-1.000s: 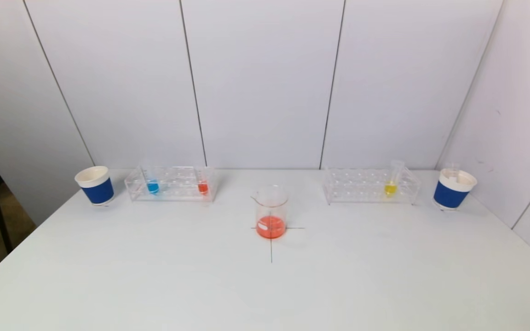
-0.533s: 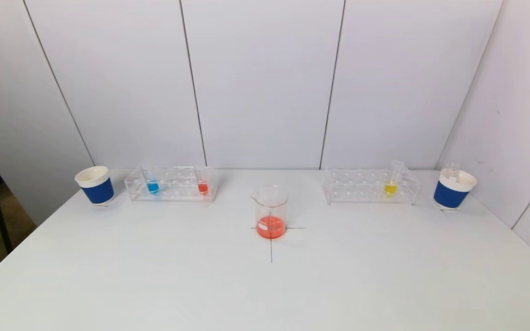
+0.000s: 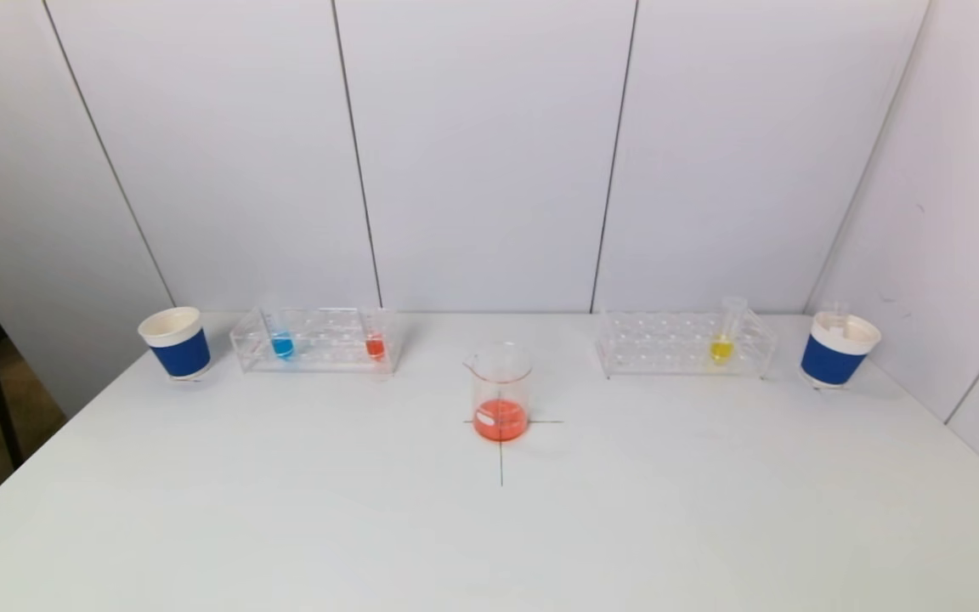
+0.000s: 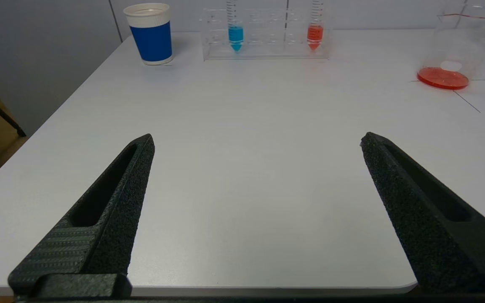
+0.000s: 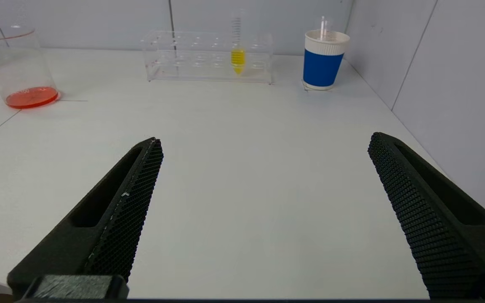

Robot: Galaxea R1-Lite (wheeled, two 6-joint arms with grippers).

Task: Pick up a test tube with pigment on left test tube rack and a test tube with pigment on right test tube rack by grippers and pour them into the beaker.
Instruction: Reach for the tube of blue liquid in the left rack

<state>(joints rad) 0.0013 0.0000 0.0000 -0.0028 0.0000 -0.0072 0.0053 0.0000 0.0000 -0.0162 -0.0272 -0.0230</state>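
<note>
Hovering wide over the table's near edge, left pincer [image 4: 256,141] and right pincer [image 5: 265,141]

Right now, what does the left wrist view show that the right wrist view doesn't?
Left wrist only: the open left gripper, the left rack with its blue tube and red tube, and the left cup.
Right wrist only: the open right gripper, the yellow tube, a cup holding an empty tube.
Both: the beaker, the table.

Right gripper [image 5: 263,141] fingers spread wide — yellow tube [image 5: 238,57] racked.
</note>
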